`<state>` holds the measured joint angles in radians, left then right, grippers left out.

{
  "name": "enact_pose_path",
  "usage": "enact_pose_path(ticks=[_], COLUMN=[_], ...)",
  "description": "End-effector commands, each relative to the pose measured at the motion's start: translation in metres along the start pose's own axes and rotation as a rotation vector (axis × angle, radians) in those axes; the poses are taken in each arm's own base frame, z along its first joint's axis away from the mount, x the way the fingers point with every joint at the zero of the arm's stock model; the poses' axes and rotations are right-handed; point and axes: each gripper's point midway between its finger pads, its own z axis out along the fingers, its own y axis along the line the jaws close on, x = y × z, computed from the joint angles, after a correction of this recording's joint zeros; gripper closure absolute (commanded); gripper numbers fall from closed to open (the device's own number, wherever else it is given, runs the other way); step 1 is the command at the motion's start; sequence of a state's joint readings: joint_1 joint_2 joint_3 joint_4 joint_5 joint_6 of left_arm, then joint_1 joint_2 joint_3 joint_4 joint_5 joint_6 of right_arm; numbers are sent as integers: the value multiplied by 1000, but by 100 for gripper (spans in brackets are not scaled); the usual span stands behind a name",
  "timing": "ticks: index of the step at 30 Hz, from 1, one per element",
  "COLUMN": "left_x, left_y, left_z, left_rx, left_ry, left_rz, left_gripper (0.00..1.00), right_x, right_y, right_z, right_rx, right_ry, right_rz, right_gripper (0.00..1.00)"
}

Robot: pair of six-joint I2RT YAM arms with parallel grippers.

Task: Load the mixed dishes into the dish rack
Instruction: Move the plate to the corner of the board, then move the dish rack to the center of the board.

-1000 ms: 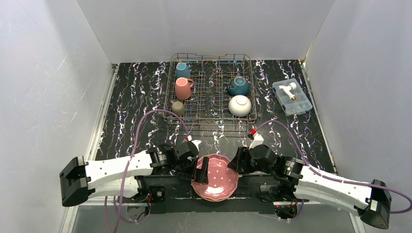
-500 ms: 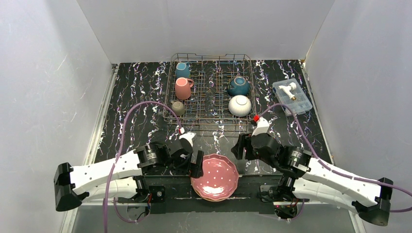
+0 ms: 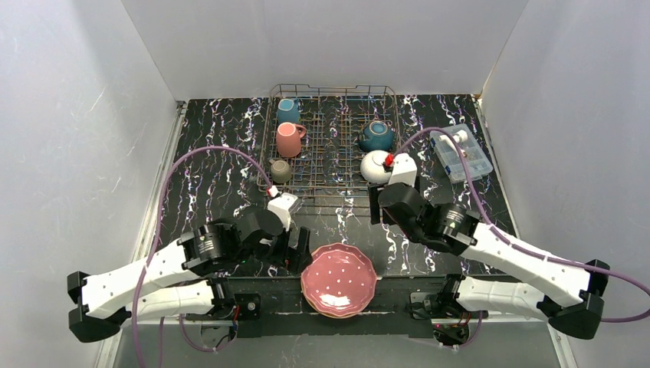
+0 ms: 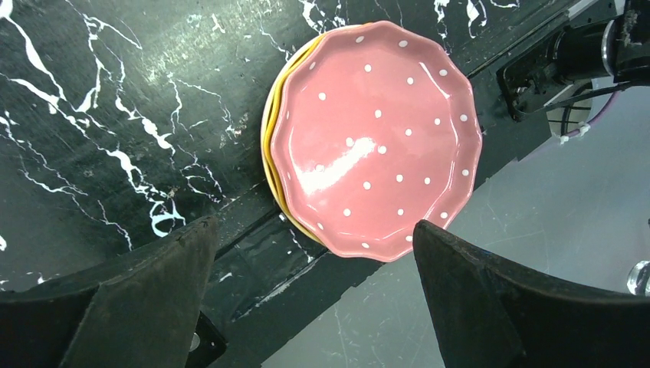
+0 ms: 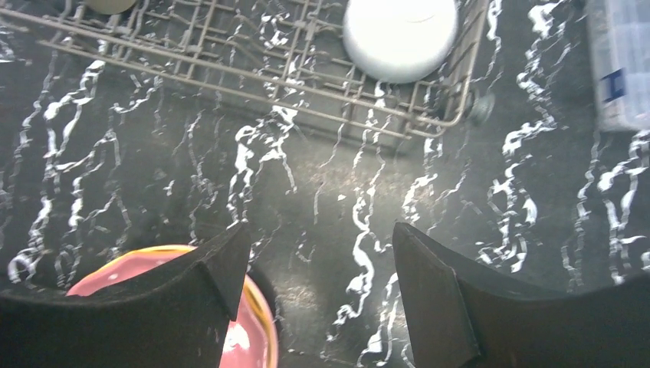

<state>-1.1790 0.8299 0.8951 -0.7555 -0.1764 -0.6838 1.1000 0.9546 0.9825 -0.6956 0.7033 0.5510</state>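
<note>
Open counter [image 3: 207, 161] separates the dish rack [image 3: 329, 201] from the plate stack [image 3: 339, 280] at the front edge. My left jaws are spread, empty, just left of the stack's pink top plate. My right jaws, spread and empty, hang at the rack's front right corner. Black marbled surface; white walls [image 3: 77, 115] on 3 sides.

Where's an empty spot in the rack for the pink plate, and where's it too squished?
The dish rack's middle strip is bare, between the pink mug and the teal bowl. The table left of the rack is open too. It's crowded at the near edge, where both arms hem in the plate stack.
</note>
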Motion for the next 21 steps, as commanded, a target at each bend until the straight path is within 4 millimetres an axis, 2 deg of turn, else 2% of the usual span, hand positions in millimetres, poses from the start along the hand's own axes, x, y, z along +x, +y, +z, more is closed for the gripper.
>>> enact_pose_path(ticks=[1,9,15,21], left_x=[-16,-25,-20,-13], left_y=[4,-11,-15,-17], left_z=[-21,-39,-40,-32], left_rx=[6,145,199,231], left_ry=[-65,-139,-143,-138], left_rz=[67,149,200,213], left_gripper=[2,2,2,2], right_x=[-33,-42,-35,-28], right_y=[-18,-43,-65,-75], right_z=[4,46,76,104], right_rx=[94,16,-9,-37], right_ry=[-39,99,193,233], right_rz=[-75,-55,-12,34], right_gripper=[24,28,22,15])
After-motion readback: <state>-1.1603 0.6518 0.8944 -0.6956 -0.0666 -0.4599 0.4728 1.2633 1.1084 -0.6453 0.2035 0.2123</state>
